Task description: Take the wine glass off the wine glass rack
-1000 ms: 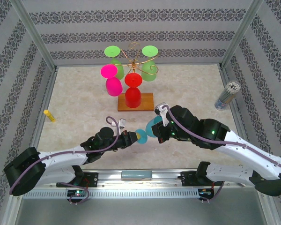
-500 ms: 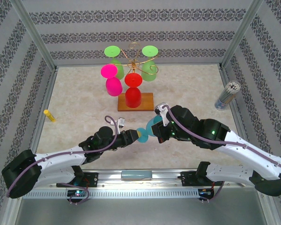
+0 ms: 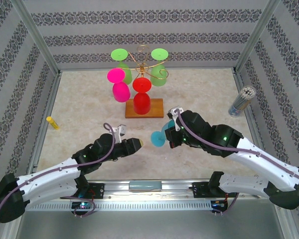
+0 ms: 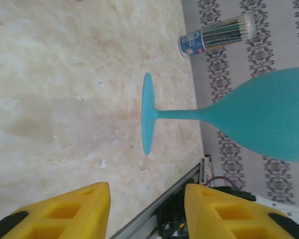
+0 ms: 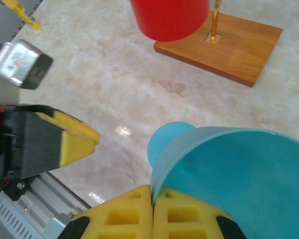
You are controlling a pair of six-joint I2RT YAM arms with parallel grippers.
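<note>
A teal wine glass (image 3: 158, 137) hangs on its side above the table, its foot (image 4: 147, 113) pointing at my left gripper (image 3: 133, 144). My right gripper (image 5: 153, 200) is shut on the rim of its bowl (image 5: 239, 169). The left gripper (image 4: 147, 211) stands open a short way from the foot, nothing between its yellow fingers (image 4: 70, 209). Behind them stands the wine glass rack (image 3: 144, 59), gold wire on a wooden base (image 3: 155, 105), with two green glasses (image 3: 159, 74), a pink one (image 3: 120, 91) and a red one (image 3: 141, 102) hanging upside down on it.
A cup of pencils (image 3: 241, 101) stands at the right wall, and shows as well in the left wrist view (image 4: 217, 36). A yellow marker (image 3: 52, 122) lies near the left wall. The metal rail (image 3: 144, 186) runs along the near edge.
My left gripper, which was at the teal glass's foot, has opened and drawn back to the left. The right gripper keeps the glass by its rim, shifted slightly.
</note>
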